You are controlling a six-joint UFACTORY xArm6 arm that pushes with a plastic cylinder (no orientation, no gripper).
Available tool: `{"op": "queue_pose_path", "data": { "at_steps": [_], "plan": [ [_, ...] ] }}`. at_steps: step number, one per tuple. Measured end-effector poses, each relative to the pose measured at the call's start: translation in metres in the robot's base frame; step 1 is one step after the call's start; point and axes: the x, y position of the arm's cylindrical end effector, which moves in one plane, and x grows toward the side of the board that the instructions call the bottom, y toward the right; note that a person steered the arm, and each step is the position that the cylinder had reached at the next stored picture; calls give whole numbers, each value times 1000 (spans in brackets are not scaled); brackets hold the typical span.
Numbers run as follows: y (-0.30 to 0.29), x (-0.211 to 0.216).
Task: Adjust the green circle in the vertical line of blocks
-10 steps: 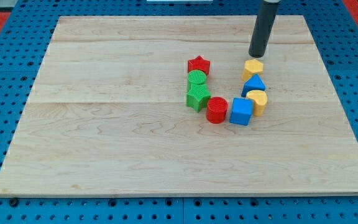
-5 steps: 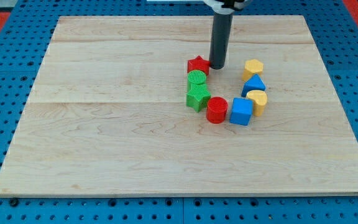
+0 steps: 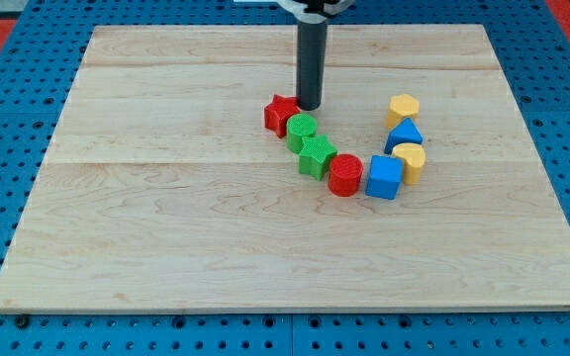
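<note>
The green circle (image 3: 302, 130) lies on the wooden board (image 3: 166, 218), just below and right of the red star (image 3: 282, 114) and above the green star (image 3: 317, 156). My tip (image 3: 309, 107) stands right beside the red star's right side and just above the green circle, touching or nearly touching both. A red cylinder (image 3: 344, 175) sits below the green star, to its right.
A blue cube (image 3: 385, 177) sits right of the red cylinder. A yellow heart (image 3: 410, 159), a blue triangle (image 3: 404, 134) and a yellow hexagon (image 3: 402, 107) rise in a column at the view's right. Blue pegboard surrounds the board.
My tip moved from the view's upper right to the left, up to the red star. The red star and green circle have been pushed to the left; the other blocks have not moved.
</note>
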Motion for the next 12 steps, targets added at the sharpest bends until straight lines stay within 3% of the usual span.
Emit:
{"op": "queue_pose_path", "data": {
  "at_steps": [1, 3, 7, 9, 11, 12],
  "plan": [
    [-7, 6],
    [38, 6],
    [-6, 55],
    [12, 31],
    [12, -23],
    [-32, -20]
  ]
}}
